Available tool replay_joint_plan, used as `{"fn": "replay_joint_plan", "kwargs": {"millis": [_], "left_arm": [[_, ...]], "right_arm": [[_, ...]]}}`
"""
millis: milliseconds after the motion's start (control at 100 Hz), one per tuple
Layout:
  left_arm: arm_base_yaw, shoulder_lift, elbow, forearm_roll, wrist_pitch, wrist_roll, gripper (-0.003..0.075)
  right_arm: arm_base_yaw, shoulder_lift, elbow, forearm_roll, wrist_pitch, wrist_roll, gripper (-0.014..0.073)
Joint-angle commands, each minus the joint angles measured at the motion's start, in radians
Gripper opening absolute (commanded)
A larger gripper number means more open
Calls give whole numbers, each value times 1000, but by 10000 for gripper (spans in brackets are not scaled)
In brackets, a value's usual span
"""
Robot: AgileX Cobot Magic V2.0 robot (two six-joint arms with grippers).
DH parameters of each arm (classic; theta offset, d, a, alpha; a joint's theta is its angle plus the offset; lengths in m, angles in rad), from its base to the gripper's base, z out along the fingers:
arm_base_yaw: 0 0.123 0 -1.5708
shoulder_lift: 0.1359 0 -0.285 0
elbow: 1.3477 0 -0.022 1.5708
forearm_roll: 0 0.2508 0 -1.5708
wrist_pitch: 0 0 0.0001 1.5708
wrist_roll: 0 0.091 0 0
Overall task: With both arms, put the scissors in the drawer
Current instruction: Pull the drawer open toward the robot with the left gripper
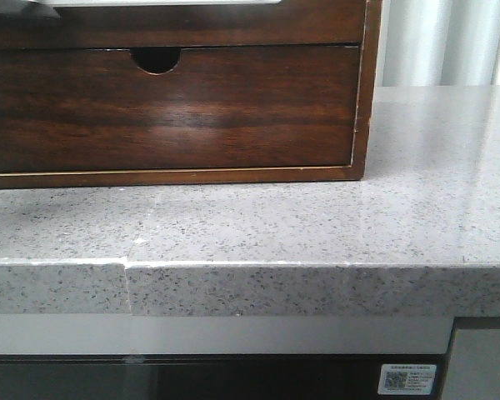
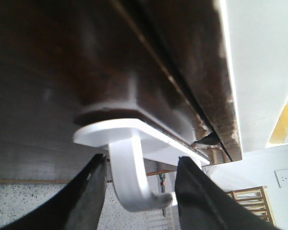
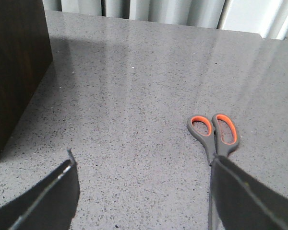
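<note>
On the grey speckled worktop point(image 3: 134, 96), in your right wrist view, you see the scissors point(image 3: 215, 134) lying flat. Their long axis runs roughly 12 to 6 o'clock in that picture, tilted a little; the two finger loops sit at the 12 o'clock end, and the blade end passes behind the black finger at 6 o'clock, so you cannot see the tips. The handles are grey with orange lining inside each oval loop.

Your right end effector point(image 3: 144, 191) stands wide open with nothing between its fingers; one finger point(image 3: 48, 196) sits at about 8 o'clock and the other overlaps the scissors' lower part. A dark wooden cabinet side point(image 3: 14, 72) fills the 10 o'clock corner.

Your left wrist view shows the drawer point(image 2: 62, 67) very close: dark brown, glossy, with a round-cornered white plate mounted on it. A white hooked piece point(image 2: 134, 187) curves out of it between the two black fingers of your left end effector point(image 2: 139, 201), which is open around it without visibly pressing it.

Your front view shows only a lower drawer with a half-round notch point(image 1: 156, 60).
</note>
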Motion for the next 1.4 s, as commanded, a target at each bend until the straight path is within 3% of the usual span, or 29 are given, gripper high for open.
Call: {"fn": "replay_joint_plan", "kwargs": {"millis": [0, 310, 660, 1120, 1390], "left_arm": [[-7, -13, -34, -87, 32, 5, 286], [-7, -13, -34, -80, 72, 5, 94], [-5, -57, -3, 17, 218, 7, -13], [113, -408, 268, 77, 332, -3, -20], [113, -643, 379, 99, 290, -42, -20]], "right_arm": [[-8, 9, -35, -4, -78, -5, 516], [-8, 9, -35, -4, -78, -5, 516], [-8, 9, -35, -4, -78, -5, 516], [-8, 9, -35, -4, -78, -5, 516], [-8, 9, -35, -4, -78, -5, 516]]}}
